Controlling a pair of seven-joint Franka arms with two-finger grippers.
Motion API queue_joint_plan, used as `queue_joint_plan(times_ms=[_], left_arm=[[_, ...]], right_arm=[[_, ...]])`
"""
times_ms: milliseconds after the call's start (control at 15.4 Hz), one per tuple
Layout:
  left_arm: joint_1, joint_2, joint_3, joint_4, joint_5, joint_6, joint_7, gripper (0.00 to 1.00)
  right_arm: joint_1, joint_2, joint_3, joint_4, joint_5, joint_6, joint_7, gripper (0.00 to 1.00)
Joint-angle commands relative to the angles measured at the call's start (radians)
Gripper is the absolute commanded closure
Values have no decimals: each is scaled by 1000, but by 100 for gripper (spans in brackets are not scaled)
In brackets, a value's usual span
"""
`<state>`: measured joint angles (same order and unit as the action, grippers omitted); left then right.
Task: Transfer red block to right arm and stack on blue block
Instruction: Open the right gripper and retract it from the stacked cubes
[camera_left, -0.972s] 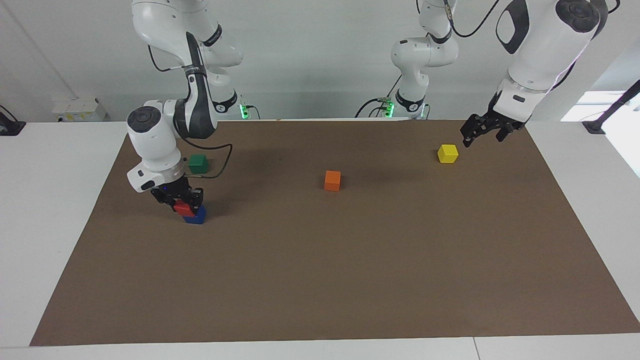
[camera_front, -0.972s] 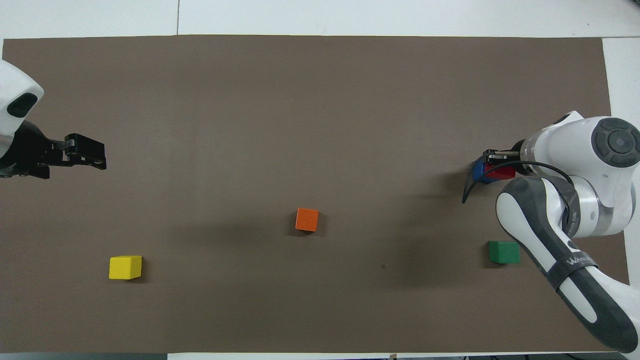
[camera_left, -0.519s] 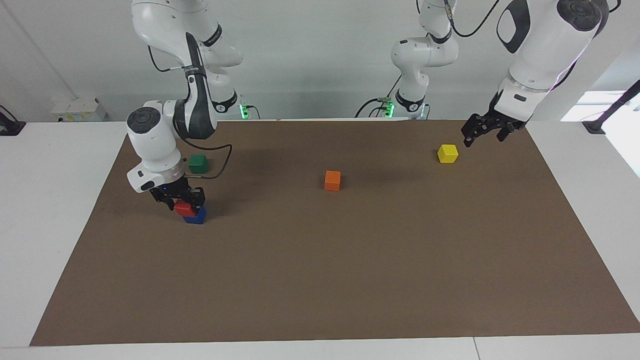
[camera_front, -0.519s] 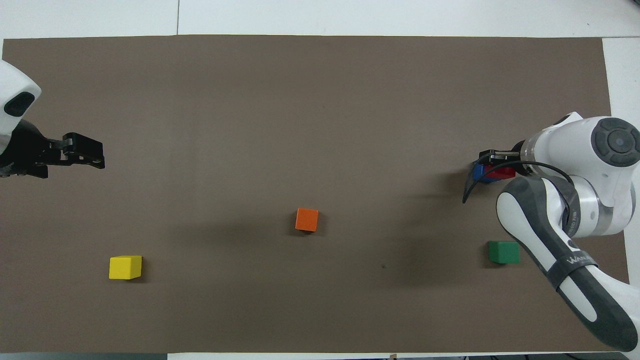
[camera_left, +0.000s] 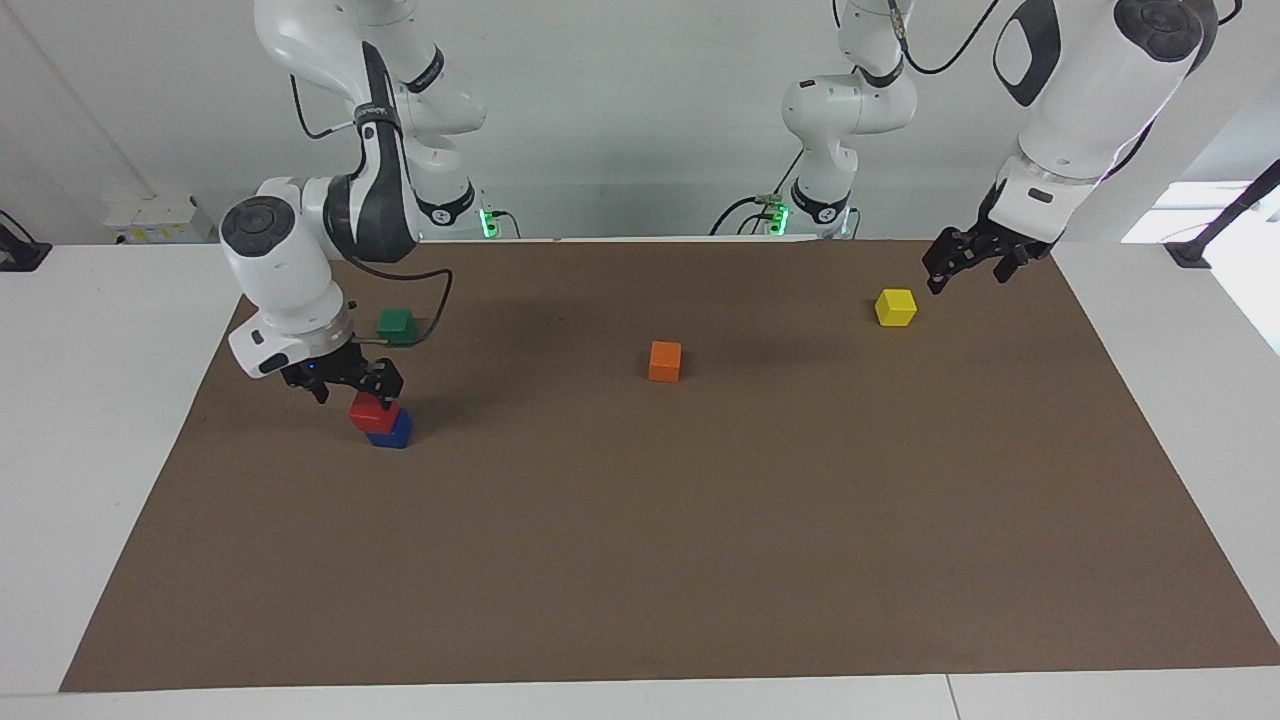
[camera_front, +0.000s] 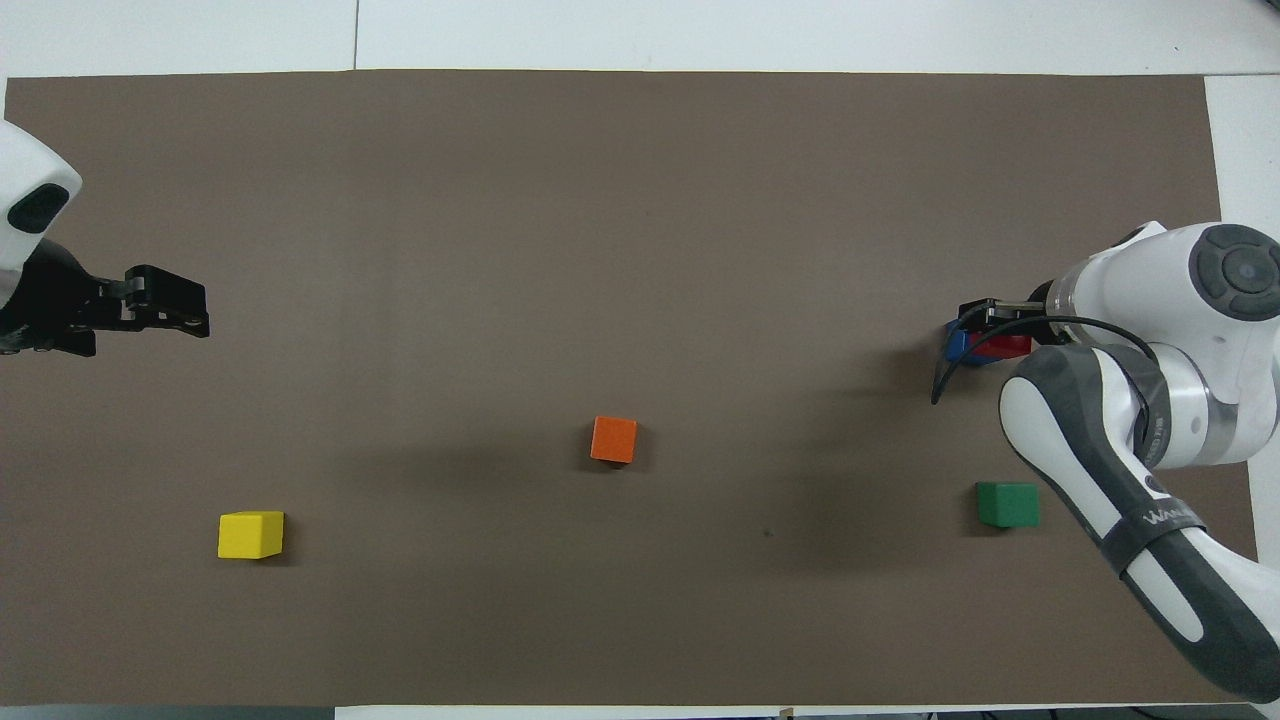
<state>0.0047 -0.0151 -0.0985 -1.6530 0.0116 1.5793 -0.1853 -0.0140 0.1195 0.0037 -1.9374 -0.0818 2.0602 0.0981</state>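
Observation:
The red block (camera_left: 372, 411) sits on the blue block (camera_left: 394, 433) at the right arm's end of the brown mat. In the overhead view the red block (camera_front: 1006, 346) and the blue block (camera_front: 957, 343) are partly hidden by the right arm's wrist. My right gripper (camera_left: 346, 384) is open just above the red block, its fingers apart from the block's sides; it also shows in the overhead view (camera_front: 988, 318). My left gripper (camera_left: 964, 265) is open and empty, waiting in the air over the mat near the yellow block; it also shows in the overhead view (camera_front: 168, 304).
A green block (camera_left: 397, 325) lies nearer to the robots than the stack. An orange block (camera_left: 665, 361) lies mid-mat. A yellow block (camera_left: 895, 307) lies toward the left arm's end. The brown mat (camera_left: 700, 560) covers the white table.
My right gripper has let go of the red block and risen a little, leaving it on the blue block. The left arm has hardly moved.

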Motion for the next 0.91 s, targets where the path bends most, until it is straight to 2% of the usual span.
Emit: queue_joint_plan(times_ms=[0, 259, 583, 843], left_arm=[[-14, -9, 11, 2, 16, 1, 9, 0], [-14, -14, 11, 2, 15, -1, 13, 0], [-14, -14, 13, 2, 15, 4, 115, 0], [-14, -11, 10, 6, 15, 8, 103, 0]], right_arm=[[-12, -33, 5, 80, -4, -119, -101, 0], [-14, -107, 4, 129, 71, -213, -126, 0], [-18, -115, -4, 287, 60, -501, -236, 0], [-31, -155, -10, 298, 57, -545, -262, 0]])
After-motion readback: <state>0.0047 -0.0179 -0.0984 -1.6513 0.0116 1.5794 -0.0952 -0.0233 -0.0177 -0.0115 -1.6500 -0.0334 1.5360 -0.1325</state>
